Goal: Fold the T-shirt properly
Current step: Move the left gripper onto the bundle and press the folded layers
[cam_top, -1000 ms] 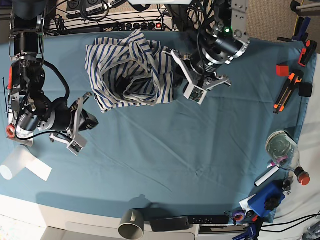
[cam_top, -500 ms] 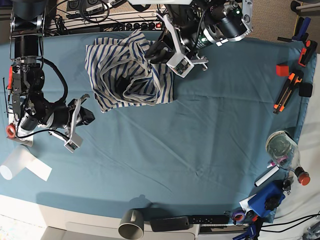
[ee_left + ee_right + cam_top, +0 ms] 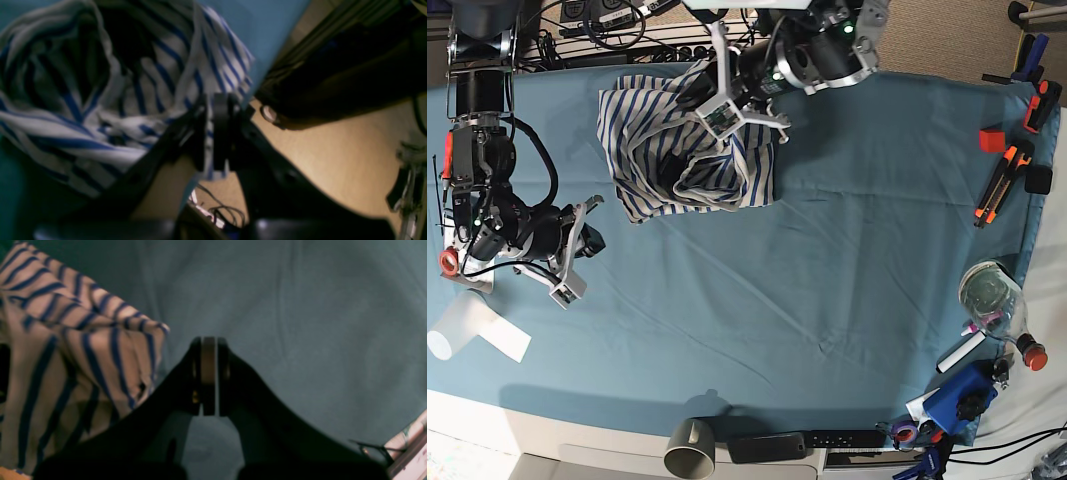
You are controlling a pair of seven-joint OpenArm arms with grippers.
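Note:
The T-shirt (image 3: 682,140), white with thin blue stripes, lies crumpled in a heap at the back of the teal table cloth (image 3: 827,250). My left gripper (image 3: 699,92) sits at the heap's back edge, close to the table's rim. In the left wrist view the left gripper (image 3: 213,133) is shut, with nothing between its fingers. My right gripper (image 3: 592,235) hovers over bare cloth, below and left of the shirt. The right wrist view shows the right gripper (image 3: 208,373) shut on nothing, with the T-shirt (image 3: 66,356) off to its left.
Orange-handled tools (image 3: 1002,180) and a red block (image 3: 990,138) lie at the right edge. A glass jar (image 3: 987,285) and pens sit lower right. At the front edge stand a grey cup (image 3: 690,448) and a remote (image 3: 807,440). White paper (image 3: 472,335) lies front left.
My left arm swung left and back, from the shirt's right side to its back edge, and its jaws closed on nothing. The right arm drew slightly left.

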